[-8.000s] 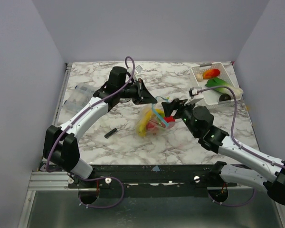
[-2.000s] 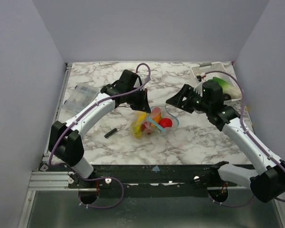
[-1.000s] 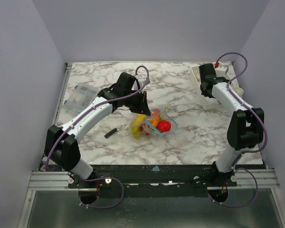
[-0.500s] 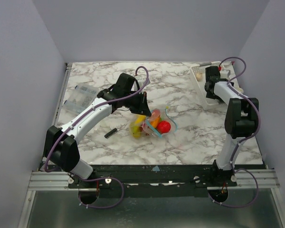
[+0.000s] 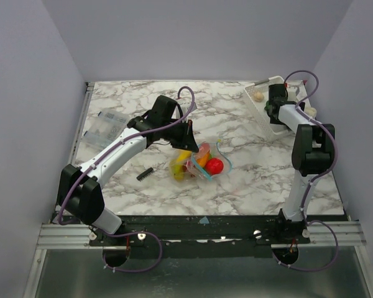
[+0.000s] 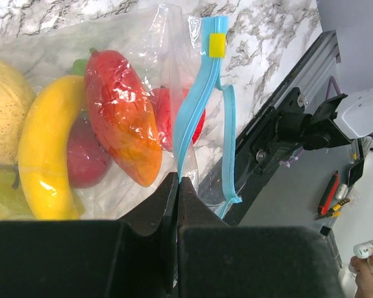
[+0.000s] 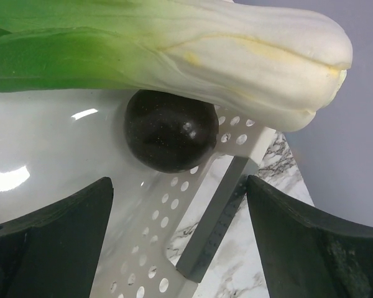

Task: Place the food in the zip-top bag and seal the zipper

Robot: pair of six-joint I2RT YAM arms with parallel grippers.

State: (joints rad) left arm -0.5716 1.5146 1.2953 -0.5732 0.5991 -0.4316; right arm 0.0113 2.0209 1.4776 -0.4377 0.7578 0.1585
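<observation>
The zip-top bag (image 5: pixel 199 160) lies mid-table, holding several pieces of food: a yellow banana (image 6: pixel 43 149), an orange-red fruit (image 6: pixel 121 118), a pale melon (image 6: pixel 3 105) and a red piece (image 5: pixel 214 165). Its teal zipper (image 6: pixel 199 93) stands parted, with a yellow slider (image 6: pixel 217 45) at the far end. My left gripper (image 6: pixel 177 183) (image 5: pixel 185 133) is shut on the zipper edge. My right gripper (image 7: pixel 180 211) hangs open over the white perforated tray (image 7: pixel 130 205) (image 5: pixel 255 99). A dark round fruit (image 7: pixel 170 130) and a green-and-white bok choy (image 7: pixel 174 49) lie just beyond its fingertips.
A clear packet with a white label (image 5: pixel 105 124) lies at the left edge. A small black bar (image 5: pixel 145 174) rests left of the bag. A small beige item (image 5: pixel 258 96) sits in the tray's far corner. Grey walls close in on three sides.
My right arm has swung from beside the bag to the tray at the back right and reached down into it. My left gripper has kept its hold on the bag edge.
</observation>
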